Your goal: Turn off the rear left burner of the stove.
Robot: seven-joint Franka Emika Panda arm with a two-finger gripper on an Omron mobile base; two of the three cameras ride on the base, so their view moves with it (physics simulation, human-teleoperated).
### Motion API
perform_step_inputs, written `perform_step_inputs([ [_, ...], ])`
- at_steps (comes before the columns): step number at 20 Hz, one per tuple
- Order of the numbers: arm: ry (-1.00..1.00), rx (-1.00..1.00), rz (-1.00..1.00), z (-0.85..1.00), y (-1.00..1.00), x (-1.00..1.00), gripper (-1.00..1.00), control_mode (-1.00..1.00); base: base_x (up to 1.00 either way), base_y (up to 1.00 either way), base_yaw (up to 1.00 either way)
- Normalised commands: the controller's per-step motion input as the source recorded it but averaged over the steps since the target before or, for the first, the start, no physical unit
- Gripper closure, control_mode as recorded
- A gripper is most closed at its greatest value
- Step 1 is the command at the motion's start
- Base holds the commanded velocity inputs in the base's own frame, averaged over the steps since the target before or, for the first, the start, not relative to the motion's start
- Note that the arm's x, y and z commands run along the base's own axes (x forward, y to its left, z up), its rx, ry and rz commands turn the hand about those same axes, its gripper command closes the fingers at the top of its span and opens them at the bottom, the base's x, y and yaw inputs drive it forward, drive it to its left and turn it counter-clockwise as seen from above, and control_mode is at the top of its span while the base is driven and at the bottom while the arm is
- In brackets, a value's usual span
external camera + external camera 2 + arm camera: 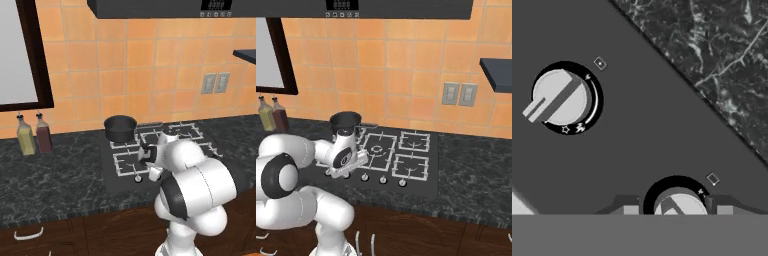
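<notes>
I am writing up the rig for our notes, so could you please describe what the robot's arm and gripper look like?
The arm is glossy white, built of rounded, bulbous segments with dark, nearly black bands at the joints. Its hand is white too, with a dark round mark on its side. The gripper ends in small dark grey jaws with lighter grey pads. No cables show.

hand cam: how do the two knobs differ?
The upper knob shows whole, free of the gripper; the lower knob is cut off at the bottom, flanked by the fingertips. The upper knob's bar is fully visible; the lower knob's shows only partly. Both are silver, round, black-ringed, on the stove.
</notes>
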Motion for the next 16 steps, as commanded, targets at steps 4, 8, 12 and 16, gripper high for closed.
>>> perform_step_inputs([
  [4,0.08,0.06,-0.92,-0.17,0.0,0.04,1.0,-1.0,0.0,0.0,0.0],
  [8,0.03,0.04,-0.91,-0.15,0.0,0.09,1.0,-1.0,0.0,0.0,0.0],
  [12,0.03,0.04,-0.93,-0.19,0.0,0.18,1.0,-1.0,0.0,0.0,0.0],
  [16,0.0,0.0,-0.96,-0.21,0.0,0.31,1.0,-1.0,0.0,0.0,0.0],
])
